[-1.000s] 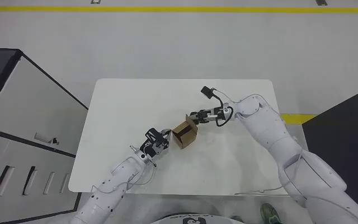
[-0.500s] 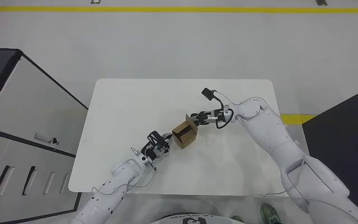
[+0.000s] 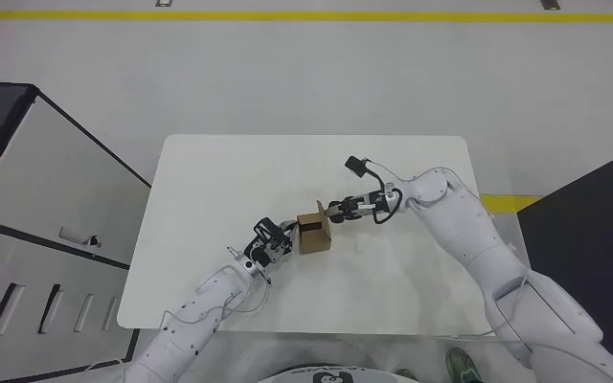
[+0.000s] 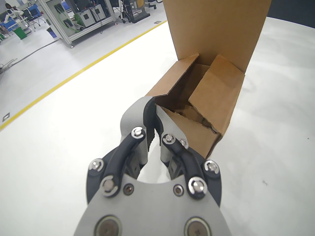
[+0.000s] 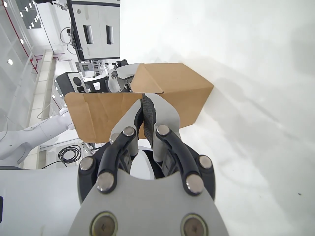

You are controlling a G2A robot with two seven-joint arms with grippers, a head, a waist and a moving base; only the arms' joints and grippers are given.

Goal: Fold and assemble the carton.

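I am watching the carton (image 3: 313, 233) sitting about the middle of the table (image 3: 211, 191), well in from every edge. It is resting on its base with its top open. Its tall flap (image 4: 216, 18) is standing upright on the side facing the table's right edge. Two short flaps (image 4: 214, 94) are leaning part way into the opening and are not lying flat.

The left claw (image 4: 153, 110) is sitting at the carton's side facing the table's left edge, up at the rim. Its fingers are nearly together, and the top corner of the carton wall is running in between them, so I am reading it as pinching the carton there.

The right claw (image 5: 145, 100) is working from the opposite side, behind the tall flap. Its fingers are pressed together, and their tips are touching the carton at the fold where the tall flap joins the body. I am not seeing any card between those fingers.

The two claws are facing each other across the carton, one on each side of it.
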